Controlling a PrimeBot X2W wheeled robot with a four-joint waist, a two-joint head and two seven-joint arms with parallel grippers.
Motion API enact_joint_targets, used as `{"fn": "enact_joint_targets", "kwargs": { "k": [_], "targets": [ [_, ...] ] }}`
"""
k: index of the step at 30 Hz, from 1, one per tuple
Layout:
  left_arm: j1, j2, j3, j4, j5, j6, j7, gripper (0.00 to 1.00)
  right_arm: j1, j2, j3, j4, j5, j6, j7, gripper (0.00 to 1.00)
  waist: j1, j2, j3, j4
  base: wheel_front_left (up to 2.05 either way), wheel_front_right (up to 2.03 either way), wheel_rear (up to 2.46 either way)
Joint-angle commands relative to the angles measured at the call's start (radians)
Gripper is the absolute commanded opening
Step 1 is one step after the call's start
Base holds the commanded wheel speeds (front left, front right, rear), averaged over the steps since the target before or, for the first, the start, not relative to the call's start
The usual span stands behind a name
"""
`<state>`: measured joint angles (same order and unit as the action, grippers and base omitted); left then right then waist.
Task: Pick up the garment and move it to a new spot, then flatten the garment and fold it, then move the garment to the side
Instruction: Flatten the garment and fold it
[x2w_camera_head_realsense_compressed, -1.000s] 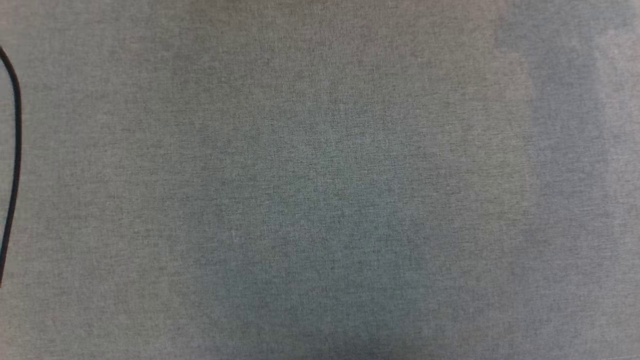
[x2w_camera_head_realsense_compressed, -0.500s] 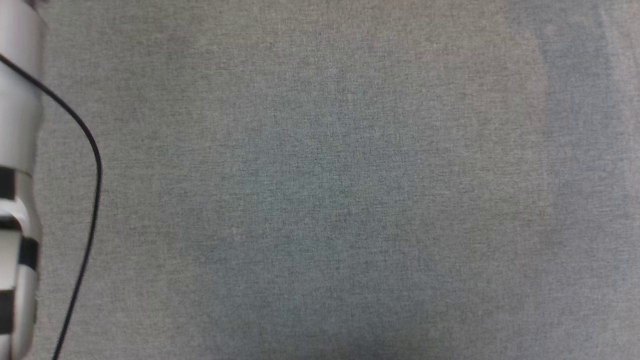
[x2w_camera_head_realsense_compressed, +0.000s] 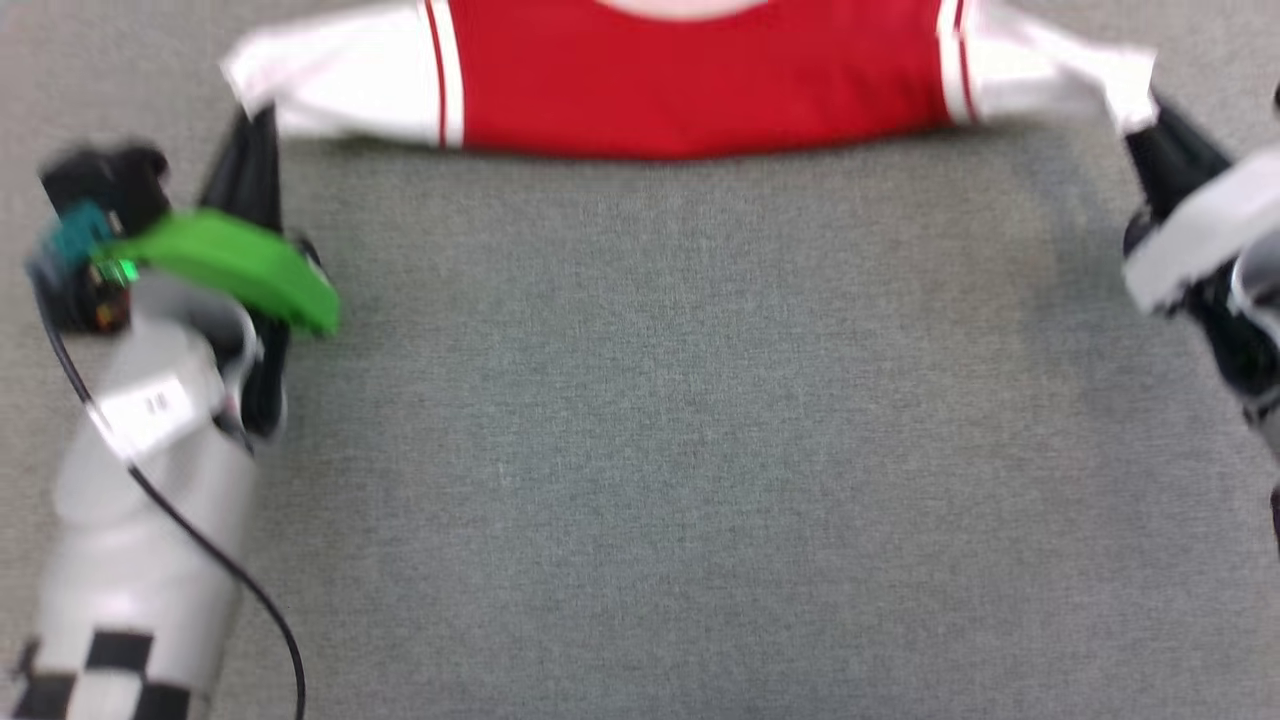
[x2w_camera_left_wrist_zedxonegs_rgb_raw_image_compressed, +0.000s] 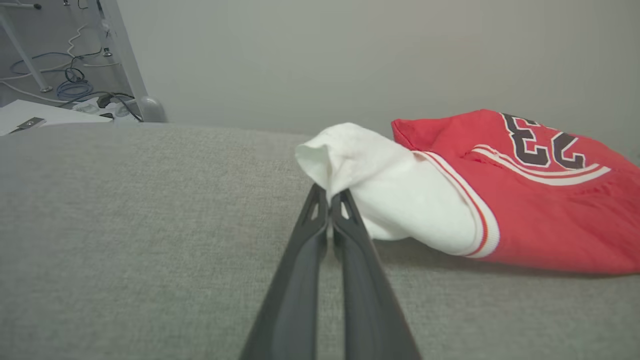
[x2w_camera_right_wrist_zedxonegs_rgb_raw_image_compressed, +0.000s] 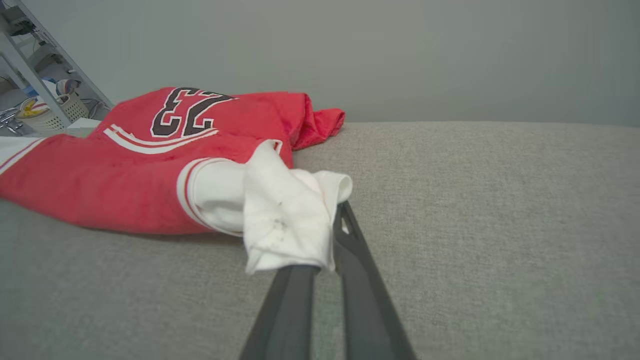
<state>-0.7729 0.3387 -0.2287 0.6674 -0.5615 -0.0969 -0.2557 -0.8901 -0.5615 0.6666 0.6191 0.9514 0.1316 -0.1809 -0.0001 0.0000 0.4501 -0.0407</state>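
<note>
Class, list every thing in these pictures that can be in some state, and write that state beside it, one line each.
shirt: pulled wide by both sleeves, number side up, body lying on the cloth
left hand: shut on the left sleeve
right hand: shut on the right sleeve, which drapes over one finger
grey cloth: flat and smooth
</note>
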Motion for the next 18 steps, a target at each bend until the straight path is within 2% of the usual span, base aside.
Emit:
{"fn": "enact_joint_targets", "kwargs": {
  "k": [1,5,11,18],
  "targets": [
    [0.062,-0.008,0.007,-0.022,-0.002,-0.002,-0.006,0.0,0.05,-0.013,-0.001,-0.014,0.013,-0.001,-0.008,0.0,0.0001,0.0,-0.091,0.006,0.0,0.0,0.0],
    [0.241,-0.022,0.025,-0.102,-0.003,0.012,-0.006,0.0,0.2,-0.031,-0.017,-0.064,0.036,-0.001,-0.021,0.0,0.0001,0.0,-0.17,0.004,0.0,0.0,0.0],
    [0.464,-0.013,0.018,-0.209,-0.002,0.045,0.003,0.0,0.421,-0.046,-0.075,-0.125,0.042,-0.001,-0.034,0.0,0.0001,0.0,-0.271,0.009,0.0,0.0,0.0],
    [0.692,0.0,0.023,-0.344,-0.027,0.105,0.056,0.0,0.682,-0.023,-0.196,-0.166,0.018,-0.001,-0.036,0.0,0.0001,0.0,-0.361,0.02,0.0,0.0,0.0]
  ]
}}
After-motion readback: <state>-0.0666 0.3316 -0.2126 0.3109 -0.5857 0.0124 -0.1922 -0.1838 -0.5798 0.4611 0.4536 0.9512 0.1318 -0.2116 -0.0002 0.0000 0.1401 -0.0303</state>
